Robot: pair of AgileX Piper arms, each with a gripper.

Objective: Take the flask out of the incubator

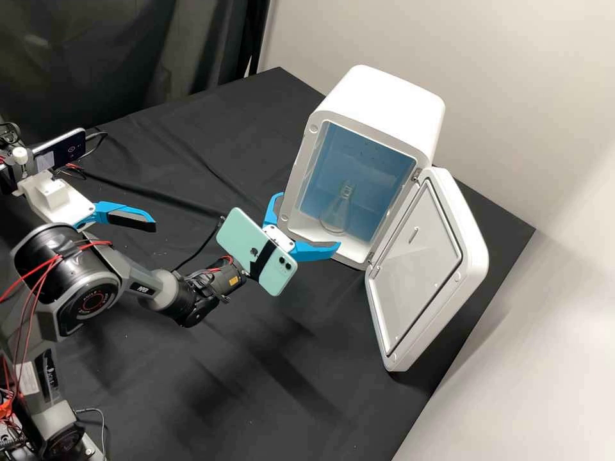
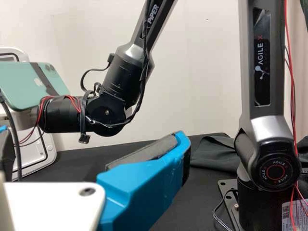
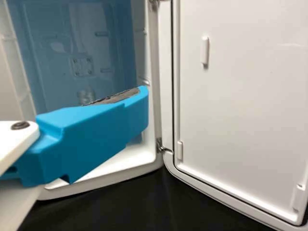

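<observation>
A white incubator [image 1: 384,102] stands on the black bench with its door [image 1: 426,262] swung wide to the right. Inside its blue chamber a clear conical flask [image 1: 338,210] stands upright on the floor. My right gripper [image 1: 296,227] is open at the chamber's mouth, one blue finger on either side of the lower front edge, short of the flask. In the right wrist view one blue finger [image 3: 96,127] crosses the chamber, with a blurred flask [image 3: 86,95] behind it. My left gripper [image 1: 122,216] hangs open at the far left, well away from the incubator; its finger [image 2: 149,175] holds nothing.
A mint-green phone [image 1: 256,251] is mounted on the right arm's wrist. Another phone [image 1: 64,148], with cables by it, is mounted on the left arm at the far left. The bench edge [image 1: 448,371] runs just right of the open door. An arm's base column [image 2: 267,144] stands close to the left gripper.
</observation>
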